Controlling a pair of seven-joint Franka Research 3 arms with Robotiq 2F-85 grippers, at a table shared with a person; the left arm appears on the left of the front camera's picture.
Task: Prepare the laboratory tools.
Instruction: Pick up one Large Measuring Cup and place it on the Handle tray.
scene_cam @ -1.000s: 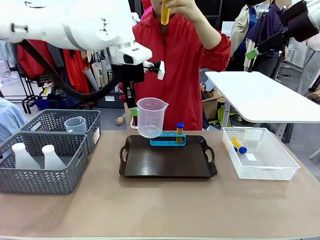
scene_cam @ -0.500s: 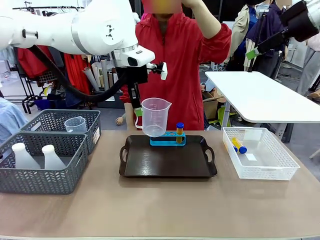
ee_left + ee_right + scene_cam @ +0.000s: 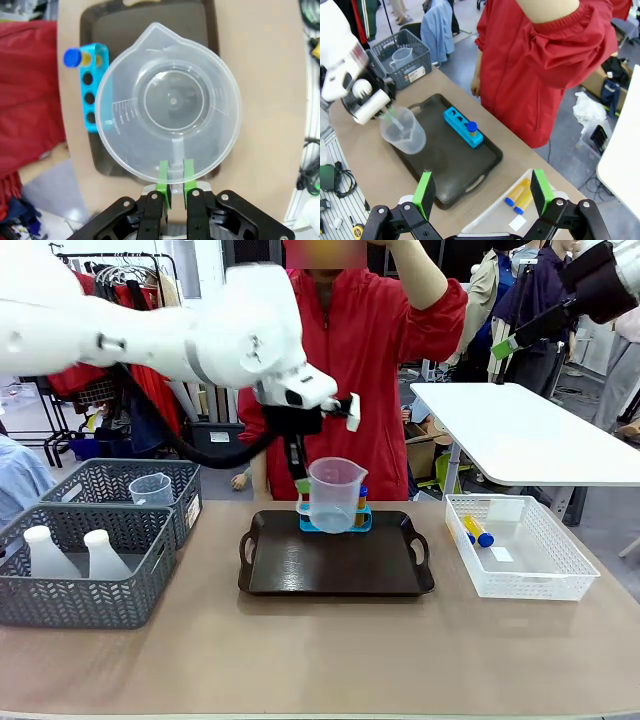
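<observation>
Left hand [image 3: 175, 170] grips the beaker [image 3: 172, 100] by its handle above the tray [image 3: 195, 20].

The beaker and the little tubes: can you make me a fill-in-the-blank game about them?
The left end effector grips the clear beaker by its ____.
The blue rack has ____ tube standing in it.
The white basket holds ____ tubes.
Missing words: handle; one; two.

Robot test lab: white arm [image 3: 150, 330] at worktable [image 3: 300, 650], garment rack [image 3: 120, 270], spare table [image 3: 520, 435] behind.
</observation>
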